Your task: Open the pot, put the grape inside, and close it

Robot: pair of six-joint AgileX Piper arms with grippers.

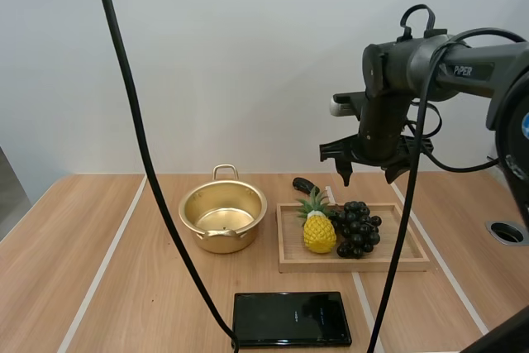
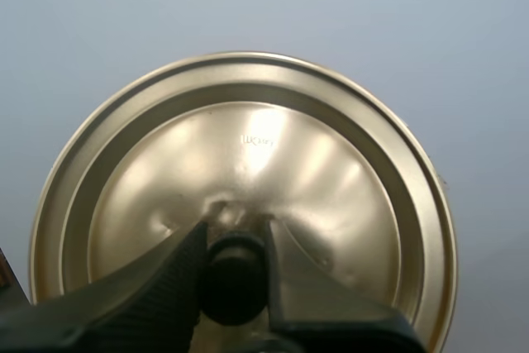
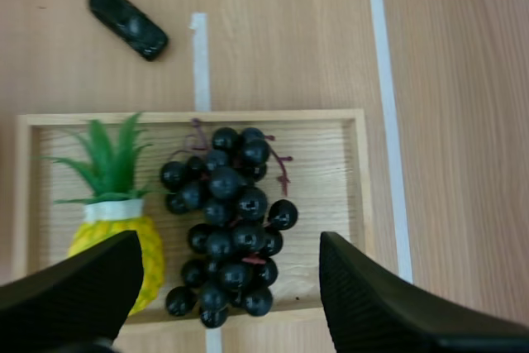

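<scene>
The left wrist view catches the left gripper (image 2: 235, 233) clamped on the black knob (image 2: 235, 283) of the gold lid (image 2: 240, 146). The high view has the pot (image 1: 223, 219) standing open on the table (image 1: 83, 270), just left of the wooden tray (image 1: 355, 264). In the right wrist view, the right gripper (image 3: 230, 245) hangs with fingers spread wide over the grapes (image 3: 227, 229), which lie mid-tray beside a toy pineapple (image 3: 116, 229).

gold pot (image 1: 216, 242), gold lid (image 2: 248, 142); black grapes (image 3: 225, 221); yellow pineapple (image 1: 319, 236), green leaves (image 3: 104, 159); tan tray (image 3: 331, 163).
</scene>
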